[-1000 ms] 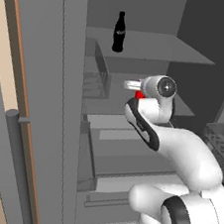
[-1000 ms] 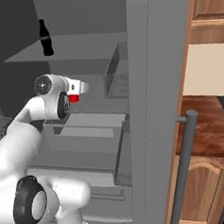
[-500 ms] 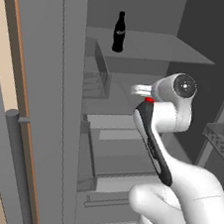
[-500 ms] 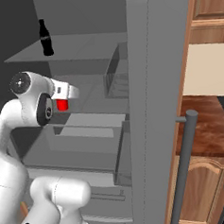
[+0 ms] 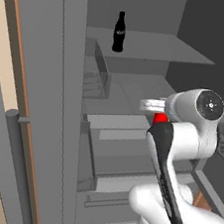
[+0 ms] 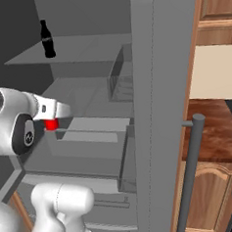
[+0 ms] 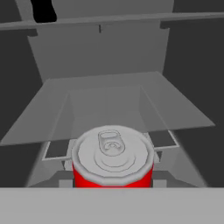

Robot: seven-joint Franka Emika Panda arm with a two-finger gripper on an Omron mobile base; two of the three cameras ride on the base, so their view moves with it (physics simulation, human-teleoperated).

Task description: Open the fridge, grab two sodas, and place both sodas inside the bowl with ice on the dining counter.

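Note:
The fridge [image 5: 60, 102] stands open, its grey shelves bare around the hand. A small red soda can [image 5: 159, 119] hangs in front of the middle shelf with my gripper [image 5: 156, 112] shut on it. The right base view has the same can [image 6: 51, 124] under the white hand, at the gripper [image 6: 54, 117]. In the hand view the can [image 7: 113, 157] sits upright between the jaws, silver top with its pull tab facing me. A slim black cola bottle [image 5: 119, 31] stands on the top shelf, also seen as bottle [image 6: 46, 38] and bottle [image 7: 43, 11].
The open fridge door [image 6: 160, 85] with its bar handle [image 6: 190, 171] stands close on the right. Beyond it lies a dark reddish-brown countertop [image 6: 214, 130] over wood cabinets. Another door edge [image 5: 13, 121] flanks the left. Drawers [image 5: 114, 149] jut out below the hand.
The hand has drawn back out of the fridge toward the base and slightly down, carrying the red can. The black bottle has not moved.

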